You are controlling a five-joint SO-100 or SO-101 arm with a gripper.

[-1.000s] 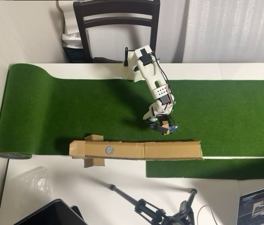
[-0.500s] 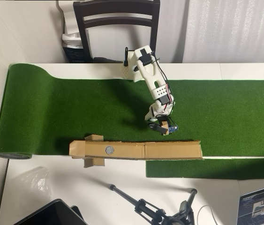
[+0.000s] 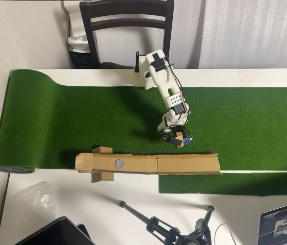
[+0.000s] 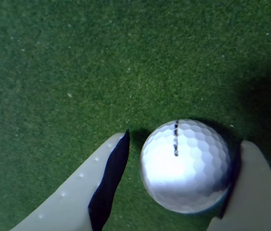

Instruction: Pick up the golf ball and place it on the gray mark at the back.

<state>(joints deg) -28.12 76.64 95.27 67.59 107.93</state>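
Gripper [image 4: 181, 192] low over turf [image 4: 77, 62], jaws parted around ball [image 4: 186, 166]: right jaw touching, left just clear, so grip not yet closed for lifting.

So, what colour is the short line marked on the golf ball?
Black, on the white dimpled golf ball; it shows best in the wrist view.

The ball [image 4: 185, 166] is white and dimpled, with a short dark line on top, and sits on green turf. The mark [image 3: 118, 163] is a flat gray circle on the left half of a brown cardboard strip; the ball probably lies right of it.
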